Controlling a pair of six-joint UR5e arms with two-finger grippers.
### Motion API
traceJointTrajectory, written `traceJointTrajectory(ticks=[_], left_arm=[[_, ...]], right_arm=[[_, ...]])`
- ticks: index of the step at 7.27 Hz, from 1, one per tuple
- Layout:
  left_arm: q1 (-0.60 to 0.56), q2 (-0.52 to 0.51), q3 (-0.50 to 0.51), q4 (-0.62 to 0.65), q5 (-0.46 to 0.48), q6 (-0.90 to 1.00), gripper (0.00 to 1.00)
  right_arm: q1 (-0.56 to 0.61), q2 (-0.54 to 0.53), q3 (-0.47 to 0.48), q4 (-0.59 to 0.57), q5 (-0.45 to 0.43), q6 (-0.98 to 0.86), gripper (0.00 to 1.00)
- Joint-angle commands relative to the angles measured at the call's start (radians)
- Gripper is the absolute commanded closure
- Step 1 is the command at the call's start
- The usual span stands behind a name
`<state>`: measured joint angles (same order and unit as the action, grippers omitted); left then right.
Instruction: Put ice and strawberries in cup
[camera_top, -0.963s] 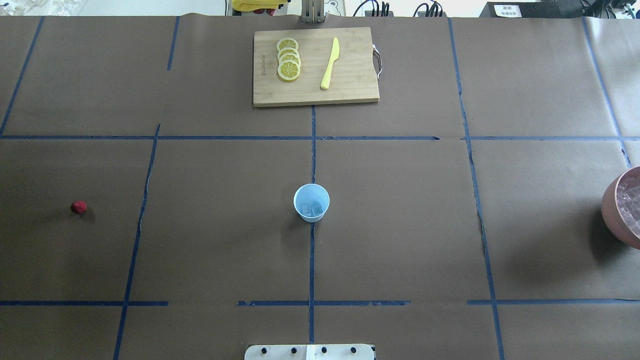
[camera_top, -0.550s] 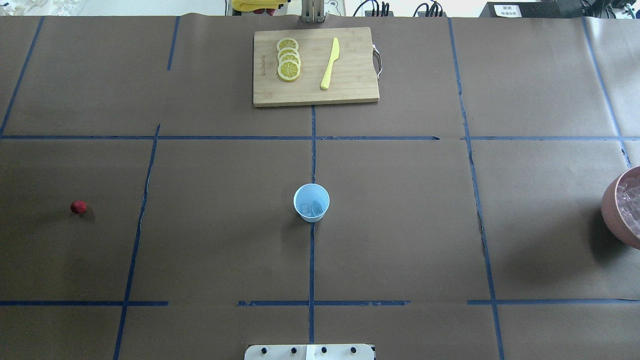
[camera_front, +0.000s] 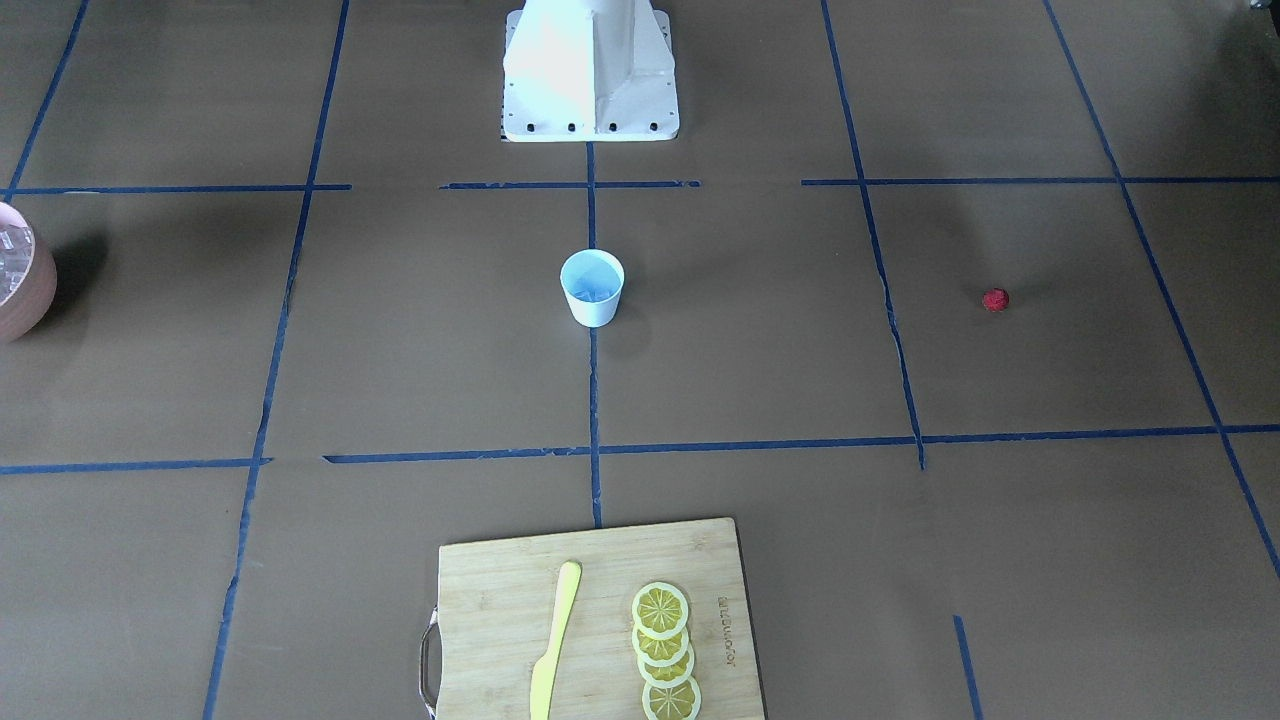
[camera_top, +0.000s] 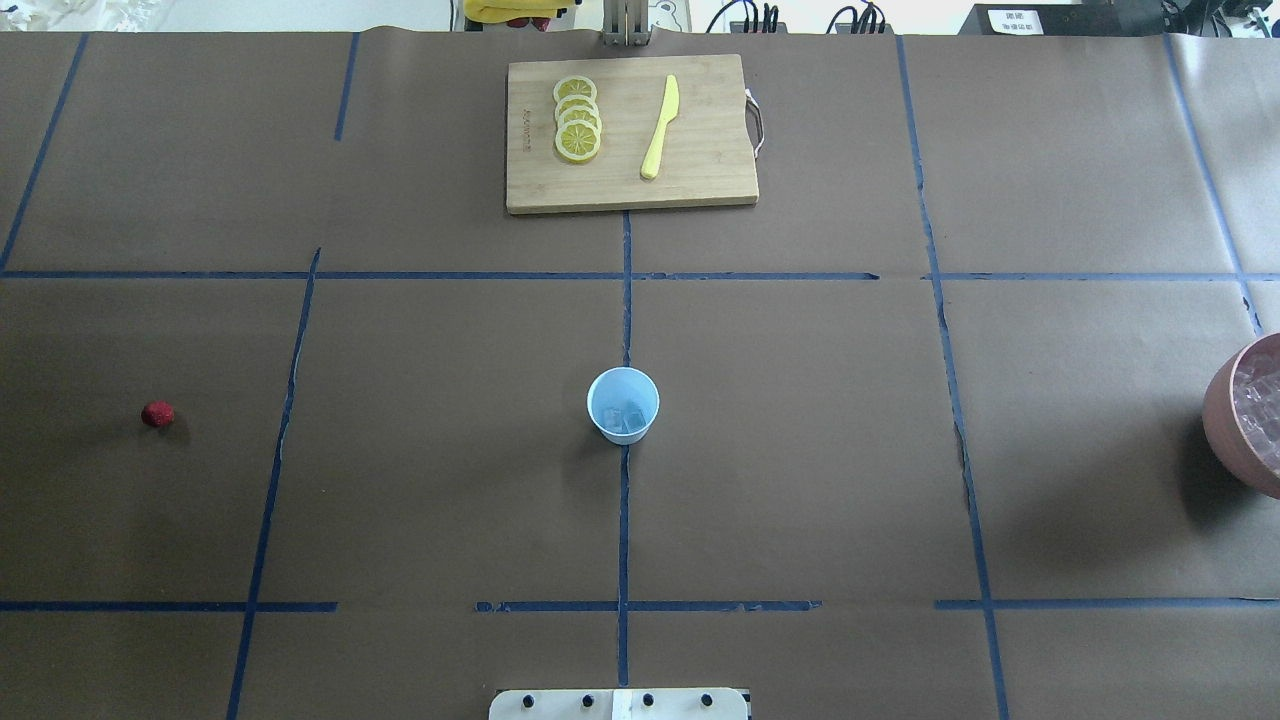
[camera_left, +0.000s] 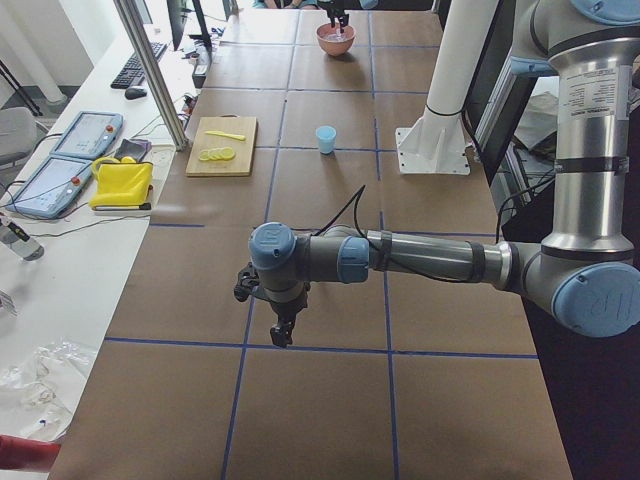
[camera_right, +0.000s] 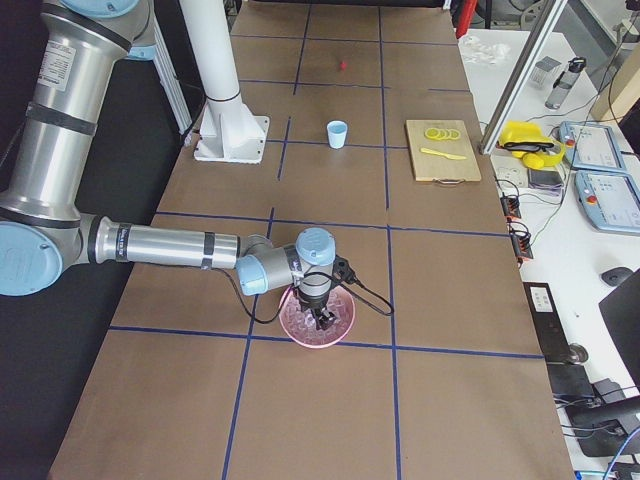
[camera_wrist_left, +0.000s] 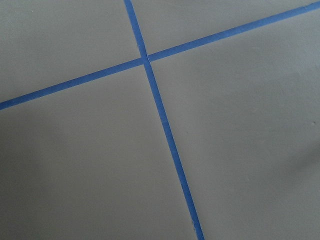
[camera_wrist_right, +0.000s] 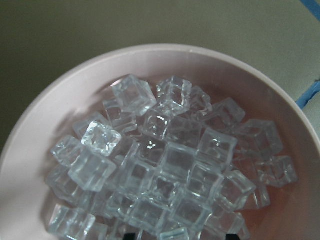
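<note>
The pale-blue cup (camera_top: 622, 405) stands upright at the table's middle with a few ice cubes (camera_top: 628, 418) in it; it also shows in the front view (camera_front: 592, 287). The strawberry (camera_top: 157, 414) lies alone on the paper far to the left. My right gripper (camera_right: 322, 318) hangs over the pinkish bowl (camera_right: 300, 330) of ice cubes (camera_wrist_right: 165, 165). Two dark tips stand apart at the bottom edge of the right wrist view, so it is open. My left gripper (camera_left: 283, 335) points down above bare paper, far from the strawberry. I cannot tell whether it is open or shut.
A wooden cutting board (camera_top: 630, 135) with lemon slices (camera_top: 577, 120) and a yellow knife (camera_top: 660, 128) lies at the far middle. The bowl (camera_top: 1245, 415) sits at the right edge. Blue tape lines (camera_wrist_left: 145, 58) cross the brown paper.
</note>
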<state>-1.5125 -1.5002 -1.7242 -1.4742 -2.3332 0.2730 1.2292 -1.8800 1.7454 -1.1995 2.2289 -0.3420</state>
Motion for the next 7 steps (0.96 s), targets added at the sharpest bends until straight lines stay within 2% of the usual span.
traceJointTrajectory(ticks=[1,3,4,5,7], left_arm=[[0.000,0.001,0.000,0.000,0.000,0.000,0.00],[0.002,0.001,-0.001,0.000,0.000,0.000,0.00],[0.000,0.001,-0.002,0.000,0.000,0.000,0.00],[0.000,0.000,-0.002,0.000,0.000,0.000,0.00],[0.000,0.000,-0.002,0.000,0.000,0.000,0.00]], right_arm=[[-0.008,-0.004,-0.001,0.000,-0.002,-0.002,0.47],[-0.008,-0.010,-0.001,0.000,-0.011,-0.011,0.81],[-0.008,-0.008,0.002,0.000,-0.011,-0.011,0.90],[-0.008,-0.004,0.009,-0.002,-0.009,-0.011,0.96],[-0.007,0.012,0.073,-0.058,0.003,0.049,0.97]])
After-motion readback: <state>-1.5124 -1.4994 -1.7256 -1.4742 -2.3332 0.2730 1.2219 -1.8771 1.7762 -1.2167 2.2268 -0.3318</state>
